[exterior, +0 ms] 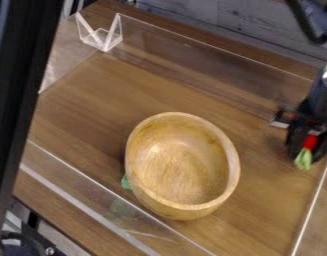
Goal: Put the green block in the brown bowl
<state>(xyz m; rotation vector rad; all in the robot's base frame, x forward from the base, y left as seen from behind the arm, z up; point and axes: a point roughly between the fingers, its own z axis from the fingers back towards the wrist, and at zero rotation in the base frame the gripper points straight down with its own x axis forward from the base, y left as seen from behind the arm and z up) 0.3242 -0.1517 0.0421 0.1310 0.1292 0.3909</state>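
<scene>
The hand (307,147) is at the right side, blurry, near 3 o'clock in the view; it looks closed on a small red and green thing. The green block (303,159) looks like the green end of that thing, poking out at the hand's tips, with a red part (310,142) just above it; its long way seems to run from about 1 to 7 o'clock. I can't tell if it is off the desk (92,105).

The brown bowl (234,165) sits well apart from the hand, toward 9 o'clock and a tiny bit lower; so the next move should go up, then across that way, high enough to miss the thick rim; it could slip if the squeeze is bad. Past the bowl, at its 8 o'clock edge, a pale green bit (126,183) peeks out; I can't tell what it is.
</scene>
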